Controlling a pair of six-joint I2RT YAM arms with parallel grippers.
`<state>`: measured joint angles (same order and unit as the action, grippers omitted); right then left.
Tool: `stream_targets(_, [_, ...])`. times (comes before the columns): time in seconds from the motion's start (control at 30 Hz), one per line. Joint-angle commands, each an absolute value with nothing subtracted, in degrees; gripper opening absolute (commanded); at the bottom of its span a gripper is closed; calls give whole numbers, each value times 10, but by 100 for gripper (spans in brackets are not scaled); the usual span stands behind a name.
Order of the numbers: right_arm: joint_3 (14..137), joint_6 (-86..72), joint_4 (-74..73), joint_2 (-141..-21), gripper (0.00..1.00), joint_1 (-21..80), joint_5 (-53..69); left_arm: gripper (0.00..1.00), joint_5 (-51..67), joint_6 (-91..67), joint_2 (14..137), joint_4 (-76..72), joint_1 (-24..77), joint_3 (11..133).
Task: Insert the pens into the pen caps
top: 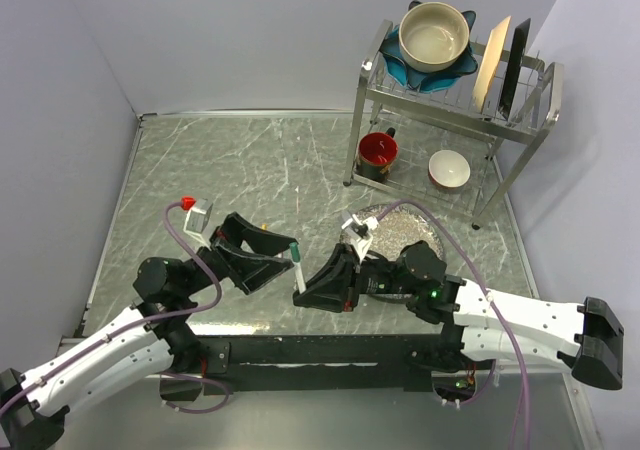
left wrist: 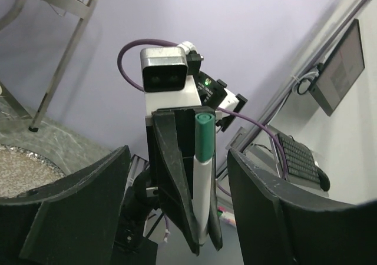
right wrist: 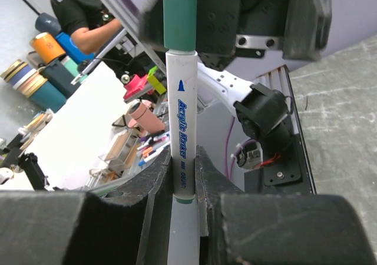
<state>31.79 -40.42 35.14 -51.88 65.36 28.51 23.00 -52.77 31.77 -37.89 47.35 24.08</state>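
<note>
While my right pincer [right wrist: 179,185] is gripping the pen [right wrist: 181,129] with its dark green cap [right wrist: 179,17] on, my left pincer [left wrist: 179,153] is standing wide, so I am judging the handover next.

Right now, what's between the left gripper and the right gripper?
The white pen, upright, dark green cap on top. The right gripper clamps its barrel; the left gripper is open around it, shown in the left wrist view.
</note>
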Motion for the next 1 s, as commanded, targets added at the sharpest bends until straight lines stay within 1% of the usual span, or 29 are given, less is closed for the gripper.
stream_targets(0.0, [323,-400,376,-497,0,655,295,70,277,-527,333,-435,475,252])
stream_targets(0.2, [320,-404,374,-499,0,655,304,70,290,-529,346,-446,475,265])
stream_targets(0.33, [318,-407,373,-499,0,656,308,73,279,-519,341,-425,475,281])
stream_targets(0.6, [313,-405,362,-497,0,659,306,73,272,-498,345,-389,475,320])
stream_targets(0.73, [313,-406,363,-502,0,662,307,69,265,-487,355,-371,475,335])
stream_targets(0.97, [317,-410,374,-517,0,667,313,65,256,-478,365,-359,475,345])
